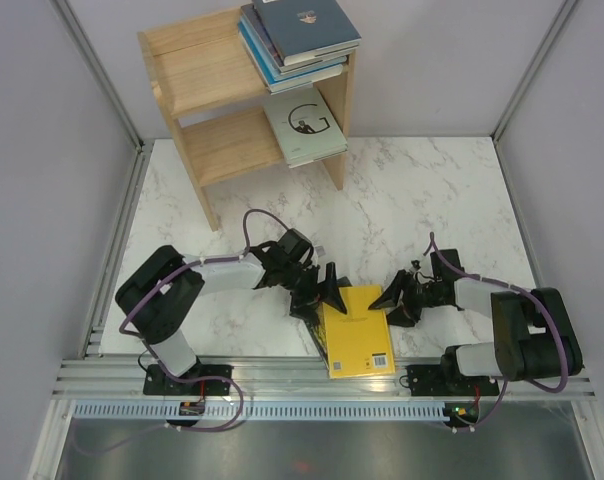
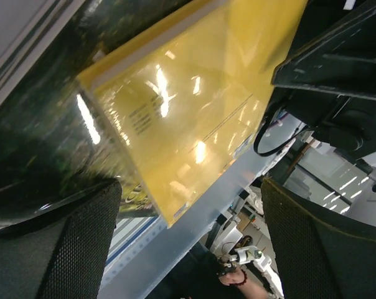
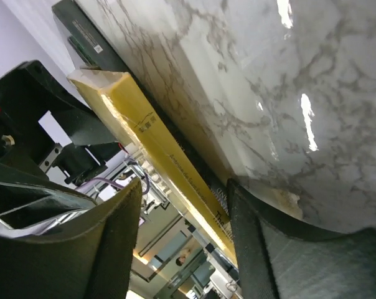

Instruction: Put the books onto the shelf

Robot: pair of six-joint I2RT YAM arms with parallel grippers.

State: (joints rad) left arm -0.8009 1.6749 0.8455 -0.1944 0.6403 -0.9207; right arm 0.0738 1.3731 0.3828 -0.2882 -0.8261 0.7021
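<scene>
A bright yellow book [image 1: 357, 332] lies at the table's near edge, partly overhanging it, on top of a black book with gold design [image 2: 63, 149]. My left gripper [image 1: 322, 295] stands open at the yellow book's left edge; in the left wrist view the yellow book [image 2: 188, 106] sits ahead of the wide-open left gripper [image 2: 188, 187]. My right gripper [image 1: 397, 302] is open at the book's right edge. In the right wrist view the yellow book [image 3: 144, 134] and the black book [image 3: 208, 182] run between the right gripper's [image 3: 185, 187] parted fingers. The wooden shelf [image 1: 207, 70] stands at the back.
A stack of several books [image 1: 302, 35] rests on the shelf's top right, and a pale book marked "G" [image 1: 304, 125] lies on the lower tier. The marble table [image 1: 432, 200] is bounded by a metal frame and grey walls.
</scene>
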